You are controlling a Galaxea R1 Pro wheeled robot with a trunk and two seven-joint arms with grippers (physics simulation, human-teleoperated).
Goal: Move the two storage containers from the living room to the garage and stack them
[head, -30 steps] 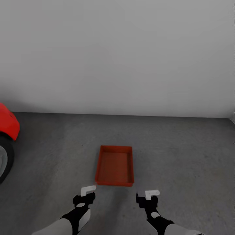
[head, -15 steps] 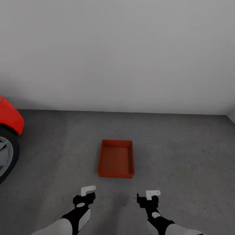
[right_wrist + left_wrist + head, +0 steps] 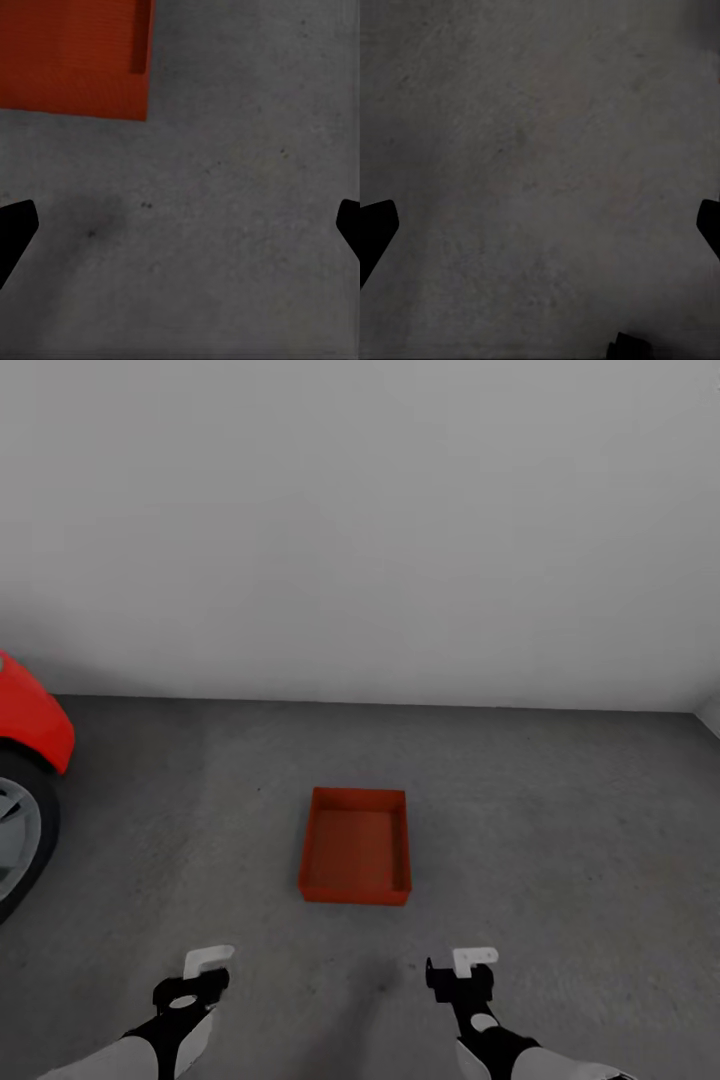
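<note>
Head view first: we're in the garage, plain light grey wall (image 3: 360,520) ahead, dark grey concrete floor (image 3: 560,830) spread out below. One red-orange storage container (image 3: 356,846) sits flat on that floor, open top up, nothing inside it, right in the middle of the picture. At the left edge, the red car (image 3: 28,722) pokes in with its dark wheel (image 3: 18,838) beneath.

Down low, both arms reach forward. Left gripper (image 3: 196,982) hangs over bare concrete, off to the left and nearer the robot than the container, well apart from it. Right gripper (image 3: 462,976) hangs nearer the robot too, a little right of the container's near right corner, not touching it.

Left wrist view: two dark fingertips (image 3: 375,232) sit wide apart at the edges, jaws spread, and between them just rough grey floor.

Right wrist view: same story, fingertips (image 3: 15,229) far apart, jaws spread and holding nothing. A corner of the storage container (image 3: 71,56) shows beyond the fingers, off to one side of the gap, with a strip of concrete separating it from the tips. A faint dark shadow (image 3: 94,225) lies on the floor between them.
</note>
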